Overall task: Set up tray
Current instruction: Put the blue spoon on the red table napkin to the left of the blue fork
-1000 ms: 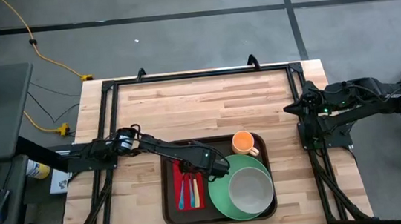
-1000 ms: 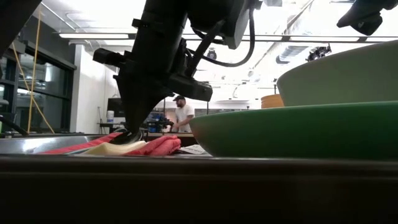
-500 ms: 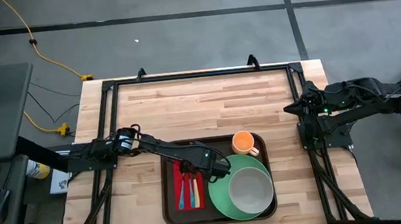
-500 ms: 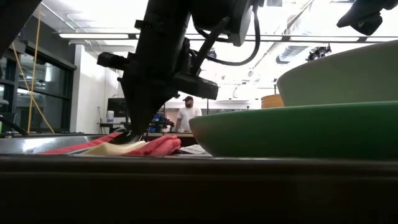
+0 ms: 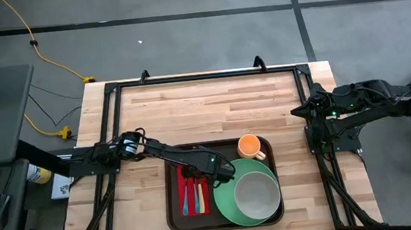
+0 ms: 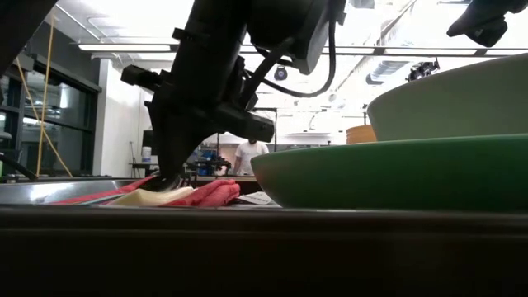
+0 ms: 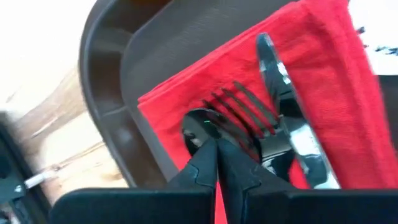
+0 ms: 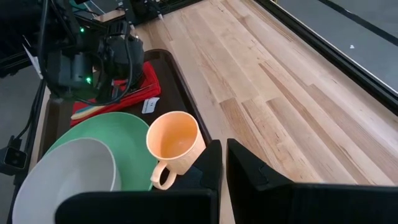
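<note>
A: Tray (image 5: 176,214), dark brown, near edge of the table (image 5: 212,106). High view: green plate (image 5: 226,201) with grey bowl (image 5: 257,195) on its right half, orange cup (image 5: 250,147) at the far right corner, red napkin (image 5: 194,195) with cutlery on the left. Left gripper (image 5: 194,173) low over the napkin's far end. Right gripper (image 5: 298,110) parked at the table's right edge, well apart.

B: Low view?

A: Left gripper (image 6: 171,177) down at the napkin (image 6: 206,194); plate (image 6: 396,169) and bowl (image 6: 454,87) fill the right.

B: Left wrist?

A: Fingers (image 7: 202,163) pressed together, tips right at a spoon (image 7: 245,115) beside a fork and knife (image 7: 283,93) on the napkin (image 7: 311,56). Nothing seems pinched between them.

B: Right wrist?

A: Fingers (image 8: 208,163) together, empty, looking across at the cup (image 8: 174,144).

B: Risks?

A: Judgement only: tips that low could drag the napkin or skew the spoon on lifting away; a sideways swing could clip the plate.
</note>
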